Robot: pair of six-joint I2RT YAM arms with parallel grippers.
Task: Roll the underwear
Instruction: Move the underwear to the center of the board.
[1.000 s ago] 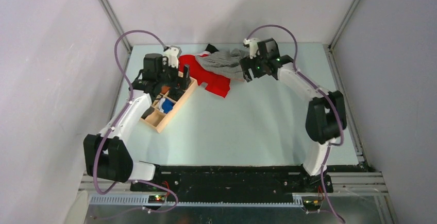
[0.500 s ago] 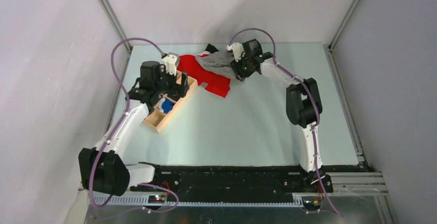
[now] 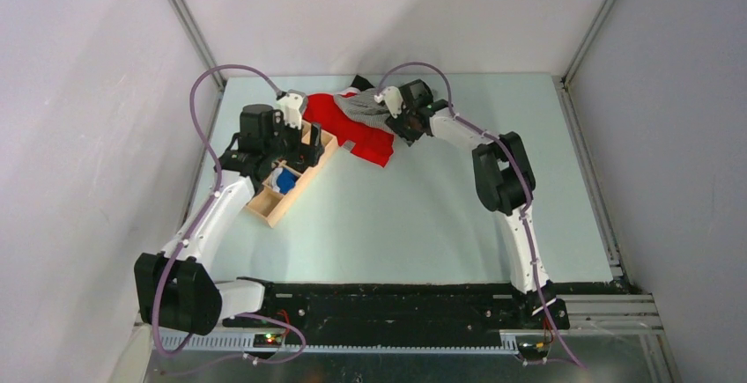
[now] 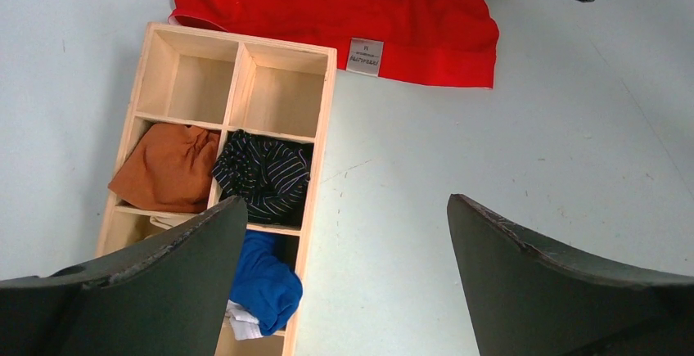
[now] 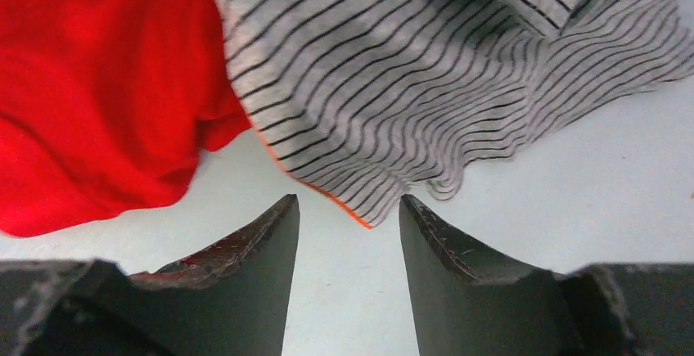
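The grey-and-white striped underwear [image 3: 368, 106] lies crumpled at the far middle of the table, partly on a red garment [image 3: 357, 132]. In the right wrist view the underwear [image 5: 425, 69] fills the top, and its orange-edged corner points down between my fingertips. My right gripper [image 5: 348, 202] is open and empty, just short of that corner and low over the table. It sits at the underwear's right edge in the top view [image 3: 399, 124]. My left gripper [image 4: 344, 202] is open and empty above the wooden box's right rim [image 4: 321, 127]. It also shows in the top view [image 3: 306, 138].
The wooden divided box [image 3: 280, 191] stands at the left and holds an orange roll [image 4: 164, 168], a dark striped roll [image 4: 266, 174] and a blue roll [image 4: 260, 278]. The red garment [image 4: 327, 20] lies just beyond the box. The enclosure walls stand close behind.
My right gripper has moved left to the underwear's edge, and its elbow has swung left. My left arm drew back slightly over the box in the first half second, then stayed still.
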